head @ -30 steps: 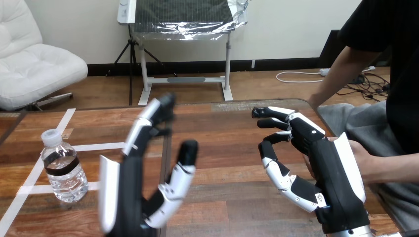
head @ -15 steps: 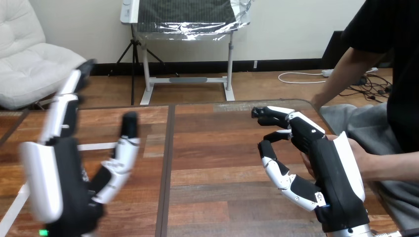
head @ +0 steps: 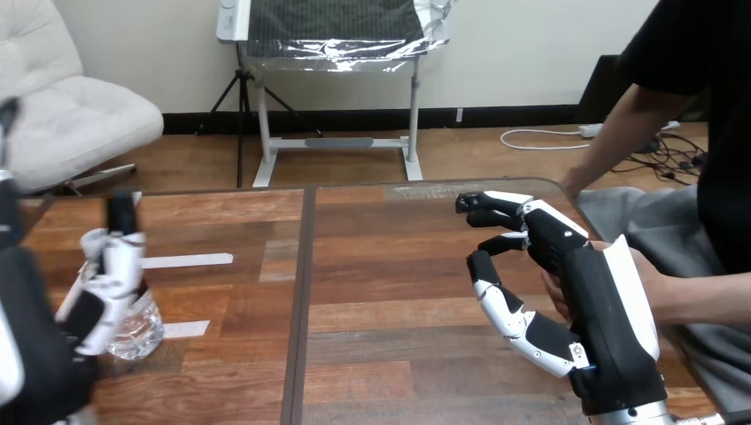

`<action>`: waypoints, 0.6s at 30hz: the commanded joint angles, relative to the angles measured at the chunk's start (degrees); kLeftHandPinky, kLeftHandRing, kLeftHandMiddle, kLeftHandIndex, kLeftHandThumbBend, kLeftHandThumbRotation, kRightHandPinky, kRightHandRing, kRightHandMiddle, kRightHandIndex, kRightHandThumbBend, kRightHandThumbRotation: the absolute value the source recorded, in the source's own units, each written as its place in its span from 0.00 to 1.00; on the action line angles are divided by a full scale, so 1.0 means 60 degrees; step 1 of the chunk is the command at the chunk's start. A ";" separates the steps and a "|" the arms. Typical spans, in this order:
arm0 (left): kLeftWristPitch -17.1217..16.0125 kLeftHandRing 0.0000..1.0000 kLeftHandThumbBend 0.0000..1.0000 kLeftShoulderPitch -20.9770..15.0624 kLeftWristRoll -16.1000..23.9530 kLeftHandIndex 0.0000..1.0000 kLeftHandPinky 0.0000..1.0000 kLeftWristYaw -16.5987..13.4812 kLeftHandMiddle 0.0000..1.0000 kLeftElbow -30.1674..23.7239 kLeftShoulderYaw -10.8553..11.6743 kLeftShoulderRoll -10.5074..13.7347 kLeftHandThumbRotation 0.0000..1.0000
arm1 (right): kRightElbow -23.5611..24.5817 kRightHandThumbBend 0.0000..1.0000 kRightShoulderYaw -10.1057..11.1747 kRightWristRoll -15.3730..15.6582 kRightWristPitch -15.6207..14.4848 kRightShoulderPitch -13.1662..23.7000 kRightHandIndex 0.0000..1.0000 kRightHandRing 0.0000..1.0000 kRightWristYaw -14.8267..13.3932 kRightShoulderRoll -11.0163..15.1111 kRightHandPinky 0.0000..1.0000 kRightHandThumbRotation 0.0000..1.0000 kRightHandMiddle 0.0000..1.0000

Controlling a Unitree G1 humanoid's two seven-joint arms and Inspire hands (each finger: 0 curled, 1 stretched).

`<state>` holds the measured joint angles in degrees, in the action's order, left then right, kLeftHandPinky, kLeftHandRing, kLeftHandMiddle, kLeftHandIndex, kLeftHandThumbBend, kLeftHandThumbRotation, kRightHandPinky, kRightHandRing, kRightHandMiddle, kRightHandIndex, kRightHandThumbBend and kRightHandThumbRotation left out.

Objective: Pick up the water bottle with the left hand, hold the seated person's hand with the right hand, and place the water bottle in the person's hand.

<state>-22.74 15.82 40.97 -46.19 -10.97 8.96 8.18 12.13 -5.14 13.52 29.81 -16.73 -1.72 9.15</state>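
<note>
My left robot hand (head: pixel 40 345) is spread open, fingers upright. Its jointed black-and-white thumb lies across the front of the clear plastic water bottle (head: pixel 142 329), which stands on the wooden plank tabletop (head: pixel 390 266). Well to the right of the bottle, my right robot hand (head: pixel 602 310) is relaxed, fingers gently bent, grasping nothing. The person's hand (head: pixel 655 288) is just behind its white-shelled back.

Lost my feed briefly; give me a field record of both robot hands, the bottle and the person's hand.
left robot hand: open, beside the water bottle, thumb in front of it
right robot hand: open, holding nothing
person's hand: behind right robot hand; contact unclear
water bottle: upright on table
</note>
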 commanded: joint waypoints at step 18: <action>0.0485 0.90 0.48 -0.1007 0.0038 0.91 0.83 -0.0201 0.92 0.1712 0.0613 0.0865 0.75 | -0.0143 0.31 0.0119 -0.0073 0.0314 0.0752 0.69 0.74 -0.0005 -0.0008 0.62 0.00 0.77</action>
<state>-20.73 13.98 40.92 -47.40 -2.81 12.21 11.10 11.98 -5.04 13.51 29.92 -16.32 -1.70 9.17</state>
